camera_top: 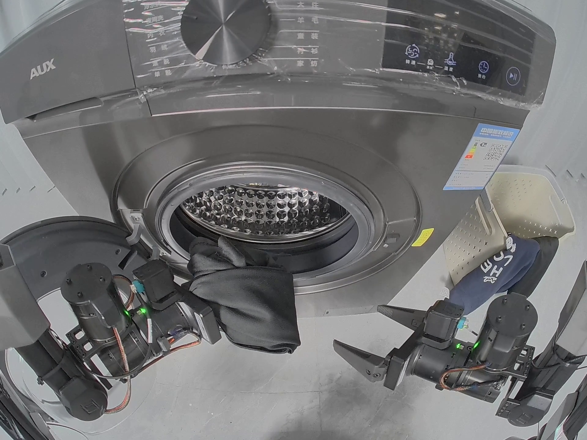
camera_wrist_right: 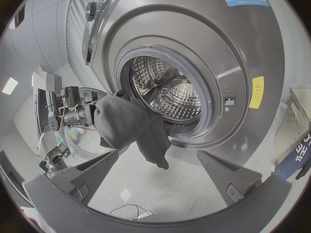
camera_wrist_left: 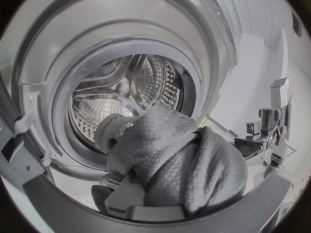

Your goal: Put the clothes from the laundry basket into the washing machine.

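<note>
The washing machine's (camera_top: 342, 148) round door (camera_top: 49, 245) is swung open to the left, baring the steel drum (camera_top: 263, 209). My left gripper (camera_top: 211, 313) is at the lower left rim of the opening, shut on a black garment (camera_top: 251, 294). The cloth hangs down from the gripper in front of the opening. In the left wrist view the black garment (camera_wrist_left: 175, 159) covers the fingers, with the drum (camera_wrist_left: 129, 91) just behind. My right gripper (camera_top: 373, 337) is open and holds nothing, low in front of the machine, right of the cloth. The right wrist view shows its fingers (camera_wrist_right: 97, 169) spread wide below the black garment (camera_wrist_right: 126, 123).
A cream perforated laundry basket (camera_top: 538, 203) stands right of the machine, with a navy printed garment (camera_top: 498, 273) hanging over its front edge. The basket (camera_wrist_right: 296, 120) and navy garment (camera_wrist_right: 296, 160) show beside the right gripper. Bare grey floor (camera_top: 275, 392) lies below.
</note>
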{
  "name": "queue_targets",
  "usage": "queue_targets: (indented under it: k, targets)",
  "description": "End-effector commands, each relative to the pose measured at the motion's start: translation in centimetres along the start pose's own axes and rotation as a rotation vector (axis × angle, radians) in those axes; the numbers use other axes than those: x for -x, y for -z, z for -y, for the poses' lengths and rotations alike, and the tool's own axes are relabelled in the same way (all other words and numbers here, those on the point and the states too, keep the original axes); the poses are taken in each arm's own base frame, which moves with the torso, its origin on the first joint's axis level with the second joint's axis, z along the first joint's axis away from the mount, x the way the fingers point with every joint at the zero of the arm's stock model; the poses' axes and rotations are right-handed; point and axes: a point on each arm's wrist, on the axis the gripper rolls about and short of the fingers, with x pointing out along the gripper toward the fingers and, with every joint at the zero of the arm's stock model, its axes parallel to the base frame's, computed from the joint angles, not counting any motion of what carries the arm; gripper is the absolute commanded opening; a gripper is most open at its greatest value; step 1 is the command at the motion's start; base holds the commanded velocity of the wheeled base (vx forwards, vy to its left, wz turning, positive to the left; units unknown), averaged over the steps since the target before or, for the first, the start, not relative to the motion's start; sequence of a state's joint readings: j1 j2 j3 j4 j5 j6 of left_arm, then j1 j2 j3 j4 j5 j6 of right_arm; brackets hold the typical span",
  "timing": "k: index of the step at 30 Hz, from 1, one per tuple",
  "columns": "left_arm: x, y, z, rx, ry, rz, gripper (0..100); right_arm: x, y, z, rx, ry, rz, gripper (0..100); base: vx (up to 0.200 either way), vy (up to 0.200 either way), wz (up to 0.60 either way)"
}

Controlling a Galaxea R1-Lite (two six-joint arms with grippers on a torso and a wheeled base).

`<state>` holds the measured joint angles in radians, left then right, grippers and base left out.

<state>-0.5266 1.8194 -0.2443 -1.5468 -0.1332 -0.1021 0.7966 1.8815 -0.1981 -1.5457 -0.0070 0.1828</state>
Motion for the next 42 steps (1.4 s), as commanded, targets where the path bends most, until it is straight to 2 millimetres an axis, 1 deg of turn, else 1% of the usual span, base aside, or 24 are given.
queue_targets:
  k: [1, 4, 7, 10, 11, 14, 16, 17, 19, 20, 21, 22, 24, 26, 27, 29, 32, 36, 40, 42]
  targets:
    - [-0.6, -0.3, 0.0, 0.002, 0.002, 0.02, 0, -0.1, 0.0, -0.4, 0.001, -0.015, 0.003, 100, 0.0, 0.0, 0.0]
    - [-2.3, 0.8, -0.2, 0.004, -0.012, -0.007, 0, -0.3, -0.1, -0.6, 0.0, -0.021, 0.011, 100, 0.0, 0.0, 0.0]
    - [-4.2, 1.8, -0.7, -0.035, -0.028, -0.021, 0, -0.3, -0.2, -1.1, 0.002, -0.037, 0.013, 100, 0.0, 0.0, 0.0]
    - [-6.1, 1.7, -1.0, -0.036, -0.016, 0.013, 0, -0.3, -0.2, -1.2, 0.001, -0.042, 0.015, 100, 0.0, 0.0, 0.0]
    - [-7.1, 1.8, -1.4, -0.036, -0.013, 0.026, 0, -0.3, -0.2, -1.4, 0.001, -0.05, 0.015, 100, 0.0, 0.0, 0.0]
    - [-9.5, 2.3, -2.0, -0.035, -0.014, 0.052, 0, -0.3, -0.2, -1.6, -0.003, -0.056, 0.014, 100, 0.0, 0.0, 0.0]
    - [-10.9, 2.8, -2.0, -0.029, -0.009, 0.067, 0, -0.4, -0.3, -1.6, -0.004, -0.056, 0.022, 100, 0.0, 0.0, 0.0]
    - [-11.3, 2.9, -2.0, -0.025, -0.009, 0.07, 0, -0.4, -0.3, -1.6, -0.004, -0.056, 0.023, 100, 0.0, 0.0, 0.0]
    - [-13.0, 3.1, -2.2, -0.007, -0.009, 0.096, 0, -0.4, -0.4, -1.6, -0.002, -0.056, 0.025, 100, 0.0, 0.0, 0.0]
    - [-13.3, 3.2, -2.3, -0.006, -0.011, 0.101, 0, -0.4, -0.4, -1.6, -0.002, -0.056, 0.025, 100, 0.0, 0.0, 0.0]
    - [-14.6, 3.2, -2.7, -0.002, -0.019, 0.124, 0, -0.3, -0.5, -1.6, -0.002, -0.057, 0.028, 100, 0.0, 0.0, 0.0]
    - [-14.6, 3.2, -2.7, -0.002, -0.019, 0.124, 0, -0.3, -0.5, -1.6, -0.002, -0.057, 0.028, 100, 0.0, 0.0, 0.0]
    - [-16.6, 3.8, -3.6, 0.002, -0.069, 0.12, 0, -0.2, -0.6, -1.6, -0.004, -0.058, 0.034, 100, 0.0, 0.0, 0.0]
    - [-17.4, 4.0, -4.1, 0.006, -0.097, 0.111, 0, -0.2, -0.6, -1.6, -0.004, -0.058, 0.034, 100, 0.0, 0.0, 0.0]
    - [-18.3, 3.7, -4.3, 0.007, -0.107, 0.109, 0, -0.2, -0.6, -1.6, -0.004, -0.058, 0.034, 100, 0.0, 0.0, 0.0]
    - [-19.2, 3.0, -4.7, 0.007, -0.118, 0.108, 0, -0.3, -0.6, -1.6, -0.004, -0.058, 0.034, 100, 0.0, 0.0, 0.0]
    - [-20.5, 1.5, -5.7, 0.009, -0.14, 0.101, 0, -0.3, -0.6, -1.6, -0.003, -0.058, 0.032, 100, 0.0, 0.0, 0.0]
    - [-22.0, 0.5, -7.0, 0.033, -0.179, 0.106, 0, -0.3, -0.5, -1.6, -0.004, -0.057, 0.031, 100, 0.0, 0.0, 0.0]
    - [-23.0, -0.5, -7.5, 0.057, -0.233, 0.162, 0, -0.2, -0.6, -1.7, -0.004, -0.06, 0.034, 100, 0.0, 0.0, 0.0]
    - [-23.1, -0.6, -7.4, 0.057, -0.24, 0.168, 0, -0.2, -0.6, -1.7, -0.004, -0.06, 0.034, 100, 0.0, 0.0, 0.0]
